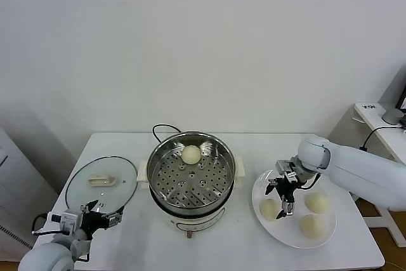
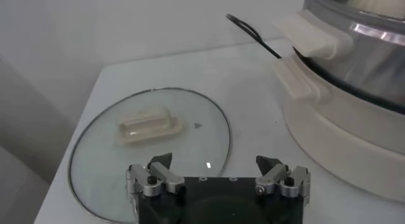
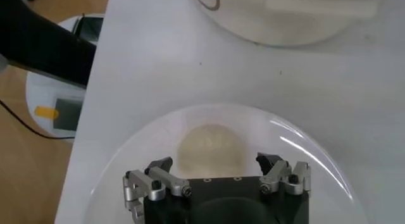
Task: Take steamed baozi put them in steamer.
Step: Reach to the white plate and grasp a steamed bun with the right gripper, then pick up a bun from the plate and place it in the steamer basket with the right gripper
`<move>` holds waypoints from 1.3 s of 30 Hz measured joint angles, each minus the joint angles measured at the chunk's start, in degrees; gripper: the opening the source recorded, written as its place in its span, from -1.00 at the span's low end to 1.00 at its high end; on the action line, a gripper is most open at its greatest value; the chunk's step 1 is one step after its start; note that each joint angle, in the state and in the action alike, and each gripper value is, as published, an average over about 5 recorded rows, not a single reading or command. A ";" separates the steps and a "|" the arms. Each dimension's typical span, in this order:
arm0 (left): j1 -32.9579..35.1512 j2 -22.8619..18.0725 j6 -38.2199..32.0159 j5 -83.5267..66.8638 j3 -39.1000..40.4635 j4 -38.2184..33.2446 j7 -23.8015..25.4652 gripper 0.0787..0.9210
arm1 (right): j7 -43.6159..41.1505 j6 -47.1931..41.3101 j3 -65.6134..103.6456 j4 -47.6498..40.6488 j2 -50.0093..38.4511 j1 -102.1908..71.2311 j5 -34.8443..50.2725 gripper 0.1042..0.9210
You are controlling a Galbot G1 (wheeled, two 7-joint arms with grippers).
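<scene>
One cream-white baozi lies on the perforated floor at the far side of the shiny steamer in mid-table. Three more baozi lie on the white plate to its right: one on the left, one at the far right, one nearer me. My right gripper is open and empty, hanging just above the left baozi, which shows between its open jaws in the right wrist view. My left gripper is open and idle at the table's near left.
A round glass lid with a cream handle lies left of the steamer; it also shows in the left wrist view. The steamer's black cord runs behind it. A small side table stands at far right.
</scene>
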 measured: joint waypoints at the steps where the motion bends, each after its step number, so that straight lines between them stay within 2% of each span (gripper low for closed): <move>1: 0.00 0.02 0.00 0.00 -0.02 0.02 0.00 0.77 | 0.09 -0.02 0.24 -0.08 0.13 -0.29 -0.23 0.58; 9: 0.14 -0.09 -0.02 0.03 -0.18 0.04 0.00 0.77 | 0.56 -0.01 1.71 -0.31 0.50 -1.74 -1.38 0.19; 12: 0.26 -0.16 -0.05 0.04 -0.24 0.01 0.00 0.77 | 0.60 0.00 2.07 -0.21 0.41 -2.03 -1.56 0.13; 18: 0.27 -0.33 0.14 0.20 -0.30 -0.26 -0.15 0.77 | -0.43 0.19 1.65 0.79 -0.55 -0.78 -0.93 0.12; 24: 0.51 -0.22 0.15 0.37 -0.44 -0.35 -0.30 0.77 | -3.41 0.14 -3.26 3.06 -2.35 7.69 2.53 0.12; 39: 1.05 0.66 -0.37 0.07 -0.73 -1.07 -0.20 0.77 | -5.86 -6.12 -18.12 10.09 0.86 36.29 21.09 0.12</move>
